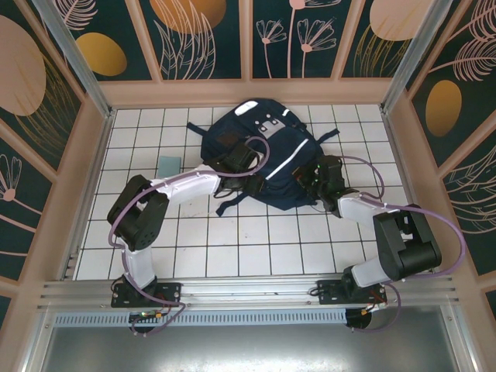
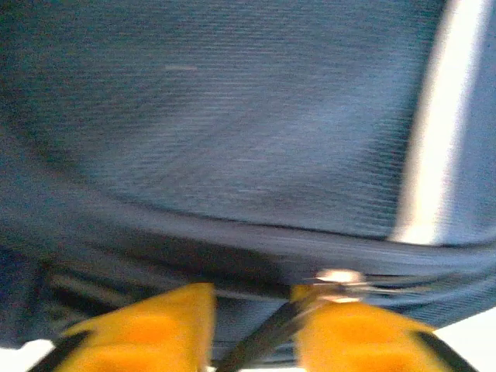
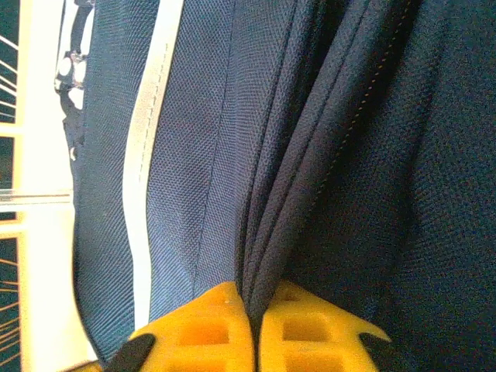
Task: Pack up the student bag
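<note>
Robot test cell, lab-like. White tiled table (image 1: 232, 248) under left gripper (image 1: 242, 161) and right gripper (image 1: 311, 177); floral panels (image 1: 205, 39) beyond and beside them; aluminium posts (image 1: 70, 50) at corners; rail (image 1: 248, 288) behind, holding arm bases (image 1: 147, 294).

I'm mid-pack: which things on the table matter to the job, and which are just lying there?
Job:
backpack
right gripper, pinching a fold of its fabric
left gripper, open against its side

Lying about:
small pale blue-green flat piece, apart to the left of the backpack, untouched
</note>
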